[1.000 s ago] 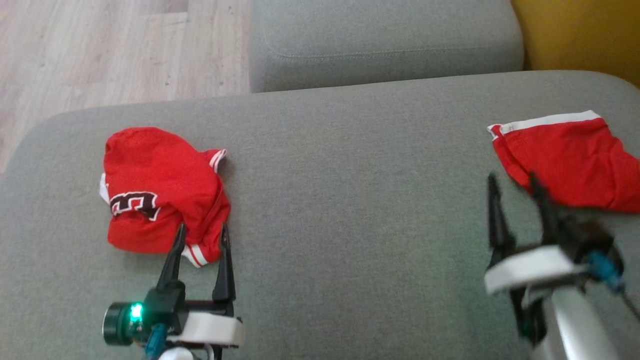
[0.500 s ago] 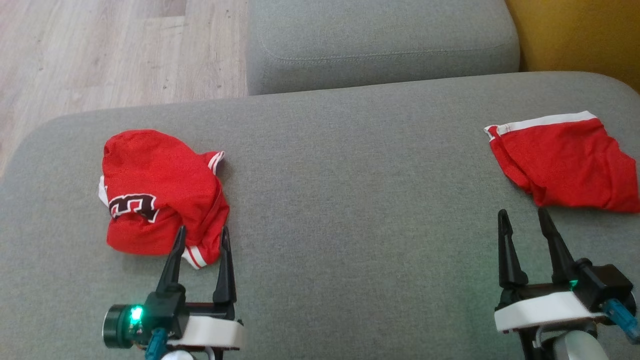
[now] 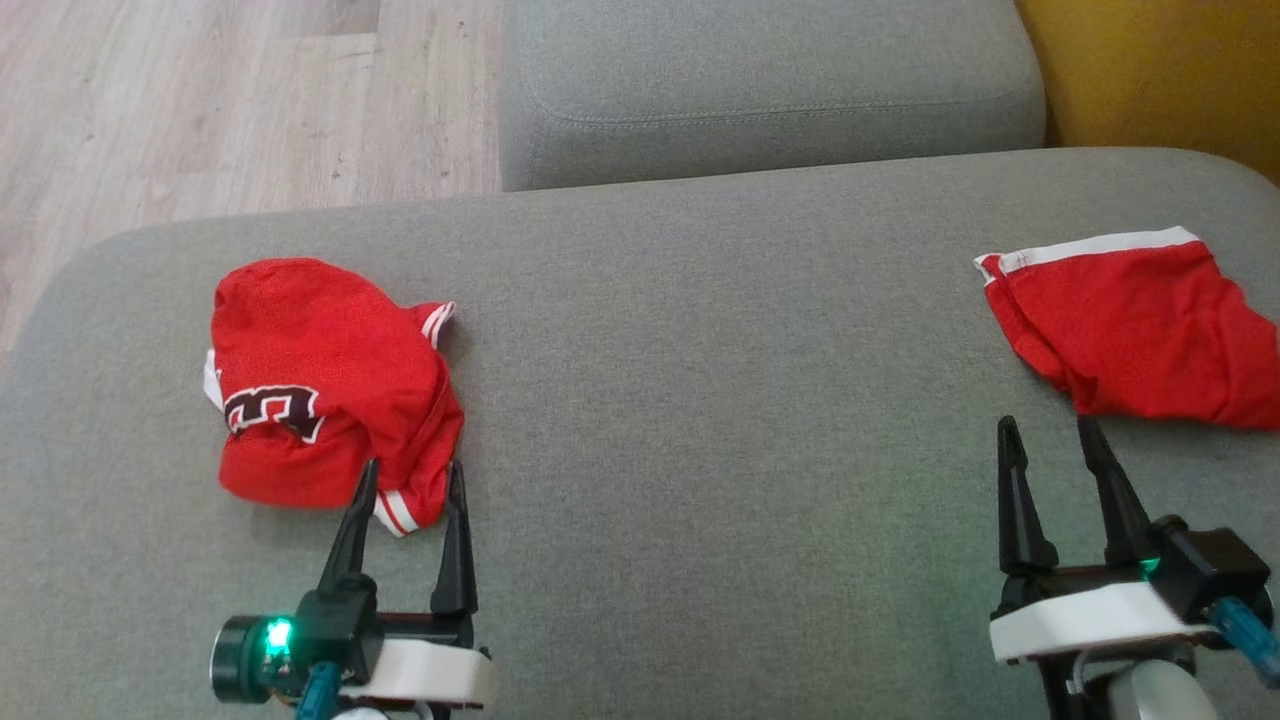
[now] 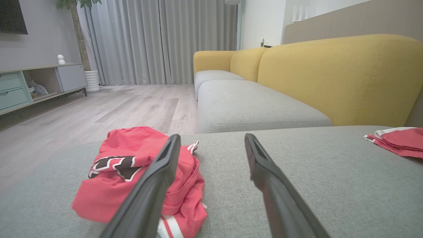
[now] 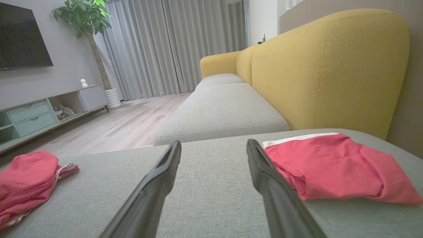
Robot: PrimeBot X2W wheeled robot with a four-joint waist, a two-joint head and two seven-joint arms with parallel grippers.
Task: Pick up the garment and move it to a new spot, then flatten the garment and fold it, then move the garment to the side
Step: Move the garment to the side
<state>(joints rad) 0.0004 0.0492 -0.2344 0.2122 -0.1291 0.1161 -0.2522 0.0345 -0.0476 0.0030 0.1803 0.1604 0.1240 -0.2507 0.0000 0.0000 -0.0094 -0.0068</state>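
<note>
Just ahead of my left claw (image 3: 414,465), spread open and empty, the crumpled red jersey (image 3: 310,350) lay not yet picked up on the grey cushion (image 3: 700,420), while beyond my open right claw (image 3: 1044,422) a flattened red garment (image 3: 1130,330) looked already set aside.

Bunched garment (image 3: 320,385) lies on the seat cushion (image 3: 700,400) at my left, folded garment (image 3: 1130,330) at far right, well apart. My left gripper (image 3: 414,465) is at the bunched garment's near edge, and my right gripper (image 3: 1045,422) is just before the folded one. Second cushion (image 3: 770,90) lies behind.
</note>
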